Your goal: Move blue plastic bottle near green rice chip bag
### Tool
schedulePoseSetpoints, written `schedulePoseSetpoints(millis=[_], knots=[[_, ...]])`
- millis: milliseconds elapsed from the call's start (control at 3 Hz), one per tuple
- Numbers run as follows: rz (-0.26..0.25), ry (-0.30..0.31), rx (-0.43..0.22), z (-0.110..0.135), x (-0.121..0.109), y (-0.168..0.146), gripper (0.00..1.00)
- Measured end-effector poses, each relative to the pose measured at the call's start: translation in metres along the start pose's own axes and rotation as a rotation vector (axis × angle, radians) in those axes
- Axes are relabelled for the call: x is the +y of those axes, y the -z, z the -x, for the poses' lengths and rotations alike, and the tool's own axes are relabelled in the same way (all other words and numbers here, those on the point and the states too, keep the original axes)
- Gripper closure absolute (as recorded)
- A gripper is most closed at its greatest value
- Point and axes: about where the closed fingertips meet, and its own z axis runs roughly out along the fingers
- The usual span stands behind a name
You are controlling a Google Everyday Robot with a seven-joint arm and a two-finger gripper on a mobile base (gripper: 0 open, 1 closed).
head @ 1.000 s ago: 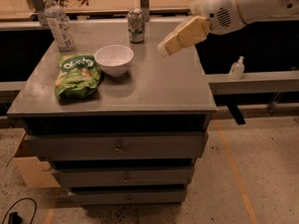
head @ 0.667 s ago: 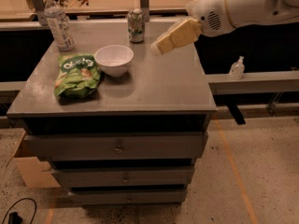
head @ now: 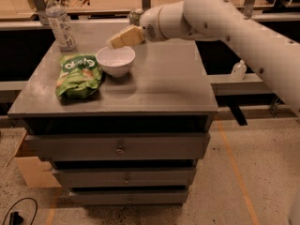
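The blue plastic bottle (head: 60, 23), clear with a white cap and pale label, stands upright at the back left corner of the grey cabinet top (head: 159, 83). The green rice chip bag (head: 78, 75) lies flat on the left side, in front of the bottle. My gripper (head: 117, 40) hangs above the back edge of the white bowl (head: 116, 61), well right of the bottle and apart from it. It holds nothing that I can see.
The white bowl sits just right of the bag. A drink can (head: 135, 17) stands at the back, mostly hidden behind my arm. A small pump bottle (head: 238, 70) sits on a lower ledge to the right. Drawers (head: 119, 146) are below.
My arm has swung left across the cabinet top, from above the right side past the can to above the white bowl. The bottle, bag and bowl have not moved.
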Motion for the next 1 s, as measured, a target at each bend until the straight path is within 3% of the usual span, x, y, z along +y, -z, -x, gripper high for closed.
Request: schedulePoseSetpoints(millis=[333,667,1000], knots=[[-0.003,0.003,-0.039,0.013,0.007,-0.029,0.0],[-0.004,0.003,-0.039,0.013,0.006,-0.028,0.0],[-0.008,0.004,-0.084,0.028,0.011,-0.064,0.0]])
